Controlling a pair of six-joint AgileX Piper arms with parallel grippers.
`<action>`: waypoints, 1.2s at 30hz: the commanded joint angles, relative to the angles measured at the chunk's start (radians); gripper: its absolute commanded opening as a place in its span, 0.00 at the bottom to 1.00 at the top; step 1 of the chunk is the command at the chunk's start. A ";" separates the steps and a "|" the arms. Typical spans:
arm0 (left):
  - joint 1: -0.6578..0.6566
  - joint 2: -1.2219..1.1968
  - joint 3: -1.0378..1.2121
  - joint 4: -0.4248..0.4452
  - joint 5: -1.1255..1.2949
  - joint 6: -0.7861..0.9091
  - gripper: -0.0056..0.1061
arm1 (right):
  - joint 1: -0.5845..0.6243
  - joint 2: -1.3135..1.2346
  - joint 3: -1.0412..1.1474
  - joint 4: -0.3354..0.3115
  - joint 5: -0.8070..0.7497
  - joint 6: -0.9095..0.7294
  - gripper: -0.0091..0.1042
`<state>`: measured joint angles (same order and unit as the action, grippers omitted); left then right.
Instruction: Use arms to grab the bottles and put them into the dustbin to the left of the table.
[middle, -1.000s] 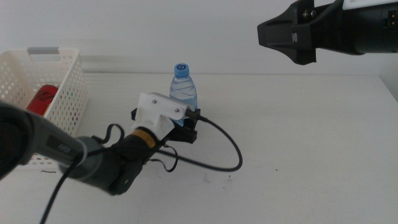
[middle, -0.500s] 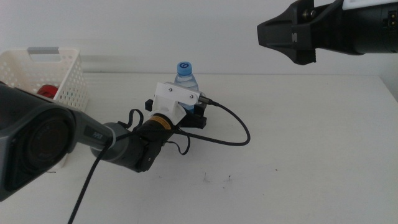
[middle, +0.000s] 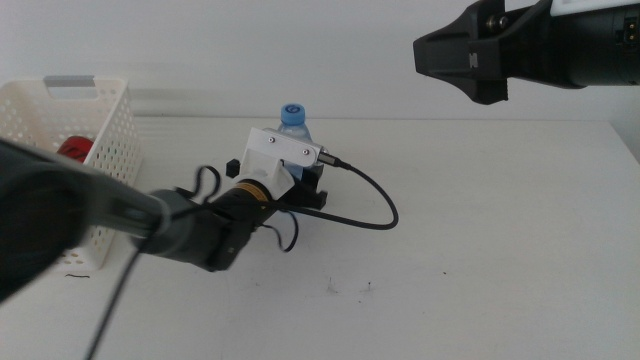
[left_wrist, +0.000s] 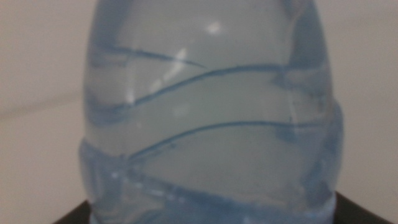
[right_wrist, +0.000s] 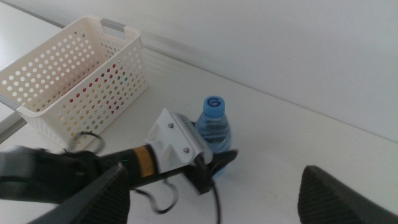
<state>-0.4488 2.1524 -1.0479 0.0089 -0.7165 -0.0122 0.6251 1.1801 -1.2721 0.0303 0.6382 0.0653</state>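
The small clear water bottle (middle: 293, 116) with a blue cap stands upright at the back middle of the white table (middle: 480, 230). My left gripper (middle: 298, 172), with a white housing and black cable, reaches it from the left, closed on it, with a jaw on either side of its body. The bottle fills the left wrist view (left_wrist: 211, 112) and also shows in the right wrist view (right_wrist: 214, 127). My right gripper (middle: 468, 58) hangs high at the upper right, open and empty. The slim red can (middle: 72, 152) lies inside the white dustbin (middle: 105, 150). The yellow tea bottle is not clearly in view.
The dustbin stands at the table's left edge, also in the right wrist view (right_wrist: 74, 68), with red and green tints showing through its lattice. The left arm's cable (middle: 375, 205) loops over the table to the right of the bottle. A few dark specks (middle: 350, 288) lie nearer the front.
My left gripper has moved forward and slightly down from in front of the bottle and closed in around its body, now hiding most of it. The bottle still stands. The right arm has not moved.
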 joint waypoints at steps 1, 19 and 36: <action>0.000 -0.145 0.060 0.044 0.145 -0.024 0.03 | -0.007 -0.006 -0.001 -0.003 -0.005 -0.010 0.89; 0.431 -0.572 -0.500 -0.306 1.727 0.404 0.03 | -0.007 -0.006 -0.001 -0.003 -0.005 -0.010 0.89; 0.749 -0.250 -0.690 -0.295 1.816 0.457 0.03 | -0.007 -0.006 -0.001 -0.003 -0.005 -0.010 0.89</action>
<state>0.2983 1.9019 -1.7222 -0.2645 1.1388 0.4399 0.6251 1.1801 -1.2721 0.0303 0.6382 0.0653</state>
